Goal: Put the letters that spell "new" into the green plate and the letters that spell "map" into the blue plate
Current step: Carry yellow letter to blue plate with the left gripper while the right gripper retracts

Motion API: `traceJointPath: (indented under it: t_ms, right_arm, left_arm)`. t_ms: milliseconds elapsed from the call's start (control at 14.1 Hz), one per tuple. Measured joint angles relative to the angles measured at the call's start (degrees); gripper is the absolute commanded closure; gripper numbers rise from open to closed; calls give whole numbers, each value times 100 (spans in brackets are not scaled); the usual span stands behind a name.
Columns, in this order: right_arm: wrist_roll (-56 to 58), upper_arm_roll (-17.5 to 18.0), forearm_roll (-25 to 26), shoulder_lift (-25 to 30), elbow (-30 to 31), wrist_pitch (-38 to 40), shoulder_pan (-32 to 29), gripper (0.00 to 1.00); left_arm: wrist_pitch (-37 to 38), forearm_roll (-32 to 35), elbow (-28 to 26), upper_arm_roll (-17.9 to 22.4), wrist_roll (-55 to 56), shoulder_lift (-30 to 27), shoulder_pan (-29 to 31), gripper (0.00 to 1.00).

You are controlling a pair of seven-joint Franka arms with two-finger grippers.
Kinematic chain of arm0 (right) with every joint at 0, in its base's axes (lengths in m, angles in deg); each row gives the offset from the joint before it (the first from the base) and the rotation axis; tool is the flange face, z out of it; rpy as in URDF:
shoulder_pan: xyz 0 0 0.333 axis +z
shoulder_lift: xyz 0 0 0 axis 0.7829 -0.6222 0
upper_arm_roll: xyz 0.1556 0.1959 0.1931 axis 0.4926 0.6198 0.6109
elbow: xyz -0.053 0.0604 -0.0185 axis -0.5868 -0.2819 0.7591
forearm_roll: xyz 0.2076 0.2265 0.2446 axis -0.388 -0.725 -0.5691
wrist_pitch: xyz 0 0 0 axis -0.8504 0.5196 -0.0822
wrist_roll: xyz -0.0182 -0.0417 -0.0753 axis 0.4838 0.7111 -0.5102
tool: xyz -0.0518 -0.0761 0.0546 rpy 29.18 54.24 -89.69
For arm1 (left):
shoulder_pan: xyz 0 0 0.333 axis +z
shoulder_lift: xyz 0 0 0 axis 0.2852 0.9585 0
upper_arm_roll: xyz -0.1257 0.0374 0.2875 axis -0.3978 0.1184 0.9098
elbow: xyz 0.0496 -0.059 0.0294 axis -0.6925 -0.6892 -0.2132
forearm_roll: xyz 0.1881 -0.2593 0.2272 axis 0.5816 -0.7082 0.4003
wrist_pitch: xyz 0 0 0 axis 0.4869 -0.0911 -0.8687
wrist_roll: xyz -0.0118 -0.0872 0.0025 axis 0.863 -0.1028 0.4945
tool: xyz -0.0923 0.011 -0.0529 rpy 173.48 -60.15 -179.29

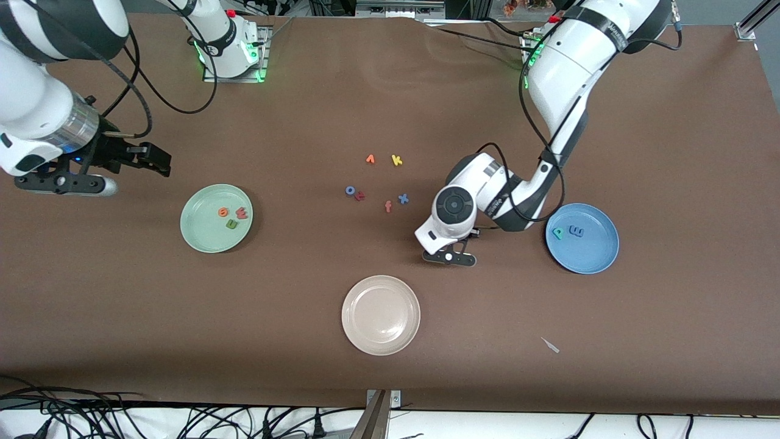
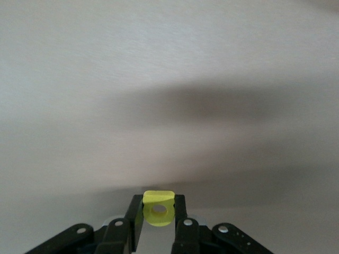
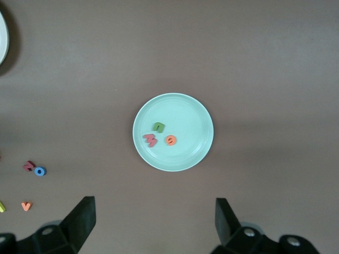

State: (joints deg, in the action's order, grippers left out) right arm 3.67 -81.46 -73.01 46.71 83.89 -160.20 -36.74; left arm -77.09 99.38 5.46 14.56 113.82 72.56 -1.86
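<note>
My left gripper (image 2: 159, 203) is shut on the yellow a (image 2: 158, 208), pinched between both fingers. In the front view this gripper (image 1: 451, 253) hangs low over bare table between the blue plate (image 1: 588, 256) and the beige plate, and the a is hidden there. The blue plate holds the teal p (image 1: 557, 232) and blue m (image 1: 575, 231). The green plate (image 1: 201, 235) (image 3: 185, 114) holds the orange e (image 1: 223, 212) (image 3: 170, 140), salmon w (image 1: 242, 213) (image 3: 150, 139) and olive n (image 1: 232, 224) (image 3: 158, 127). My right gripper (image 1: 152, 160) (image 3: 153, 209) waits open and empty, up over the right arm's end of the table.
A beige-white plate (image 1: 381, 317) lies nearest the front camera, mid-table. Loose letters lie mid-table: an orange v-like one (image 1: 370, 159), yellow k (image 1: 397, 160), blue o (image 1: 350, 190), a red one (image 1: 360, 196), salmon f (image 1: 387, 207), blue x (image 1: 403, 198). A small pale scrap (image 1: 550, 345) lies nearer the camera.
</note>
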Motion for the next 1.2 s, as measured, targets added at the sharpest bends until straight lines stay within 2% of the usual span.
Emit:
traceJointPath:
  t_ms: [212, 354, 850, 920, 991, 1062, 1133, 1204]
  right_arm:
    - [16, 486, -2, 34, -68, 118, -609, 0]
    - [16, 678, -3, 67, -73, 153, -776, 0]
    - [136, 712, -17, 77, -129, 393, -817, 0]
    - [186, 683, -25, 79, -174, 418, -833, 0]
    - [205, 675, -36, 81, -224, 430, -855, 0]
    - [206, 676, -45, 83, -272, 444, -863, 0]
    - [206, 687, -54, 84, -300, 459, -863, 0]
    - [206, 712, -59, 84, -309, 463, -862, 0]
  left_arm:
    - [544, -137, 31, -5, -774, -266, 322, 78]
    - [914, -155, 33, -1, -1397, -447, 592, 78]
    - [1717, -143, 14, 61, -4227, -636, 1984, 75]
    - [1757, -113, -6, 71, -4539, -635, 2165, 67]
    - [1766, -56, -37, 78, -4769, -632, 2316, 50]
    - [1766, 49, -72, 81, -4920, -619, 2437, 17]
    - [1766, 150, -102, 82, -5000, -596, 2520, 0]
    - [1765, 182, -114, 84, -5026, -572, 2556, 0]
